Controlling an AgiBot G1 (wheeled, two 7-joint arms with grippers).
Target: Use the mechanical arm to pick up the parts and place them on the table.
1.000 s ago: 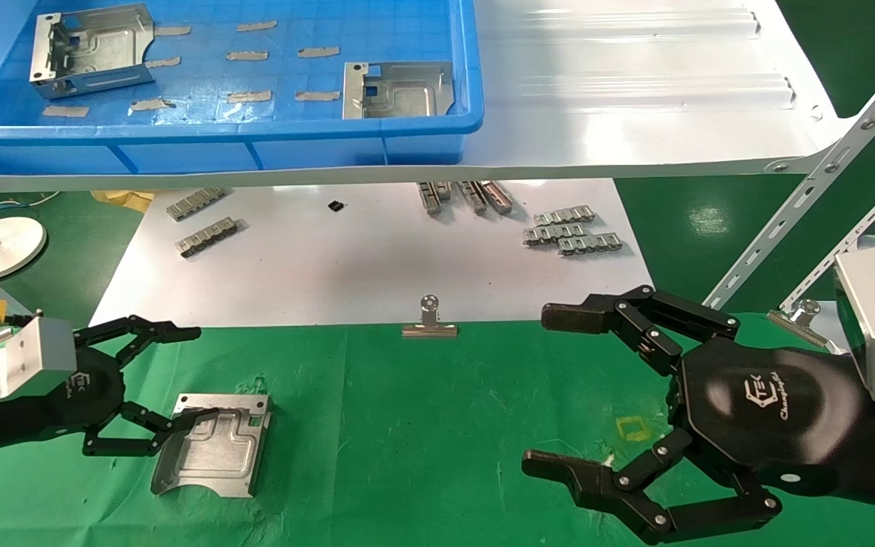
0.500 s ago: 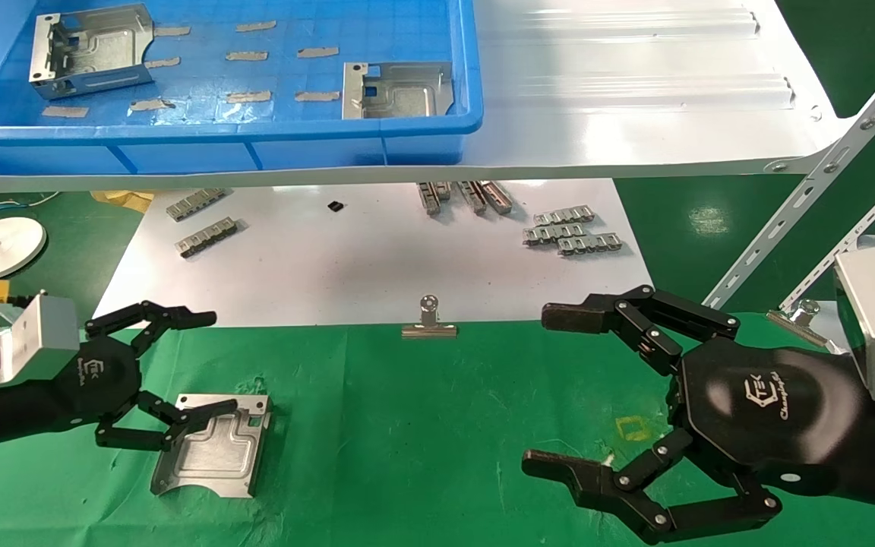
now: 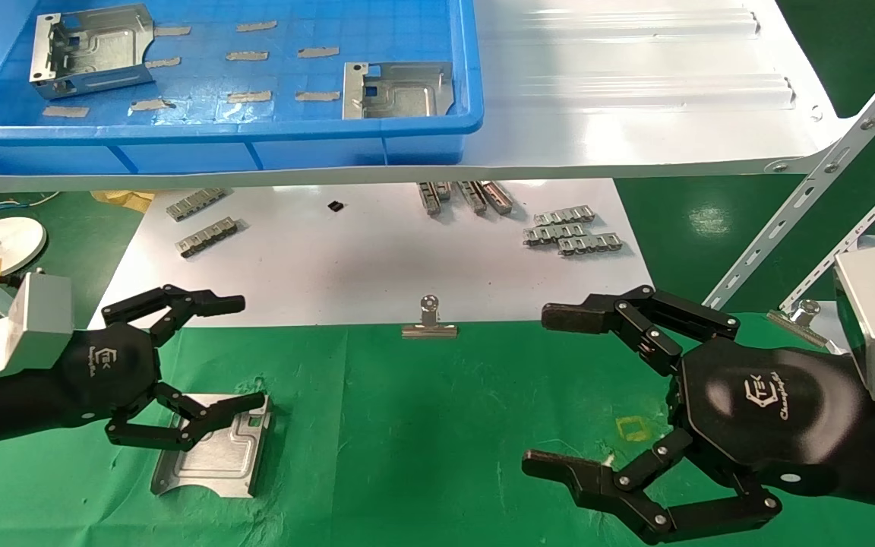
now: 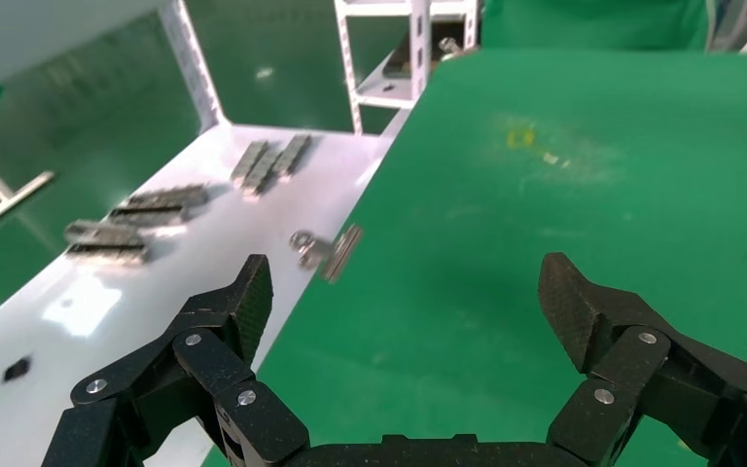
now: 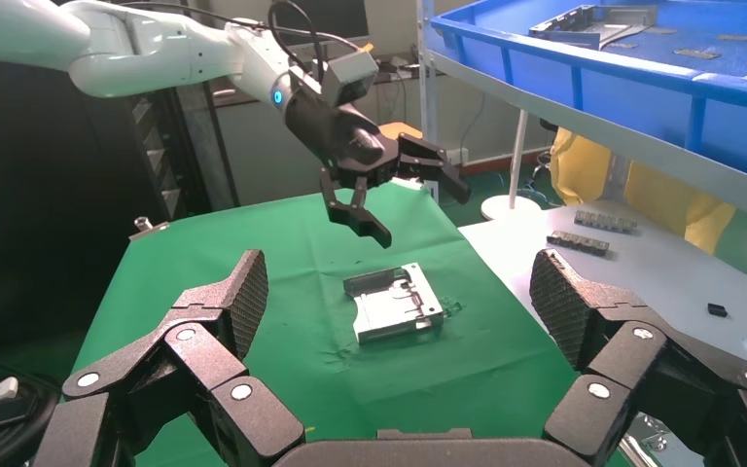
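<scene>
One bracket [image 3: 213,444] lies flat on the green counter [image 3: 422,425], freed below the left gripper [image 3: 244,351] hanging wide-spread above it, while the right gripper [image 3: 551,389] waits wide-spread well beside it.

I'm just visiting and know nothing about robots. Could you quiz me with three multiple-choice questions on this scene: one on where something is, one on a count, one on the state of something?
1. Where does the bracket nearest the left gripper lie?
A. on the green cloth
B. on the white sheet
C. in the tray

2. How many brackets sit in the blue tray?
A. none
B. two
C. four

3. How is the left gripper?
A. shut on the bracket
B. open, above the bracket
C. out of sight

Answers:
1 A: the bracket rests on the green cloth.
2 B: one bracket at the tray's left, another near its front rim.
3 B: the right wrist view shows it spread, clear of the bracket.
</scene>
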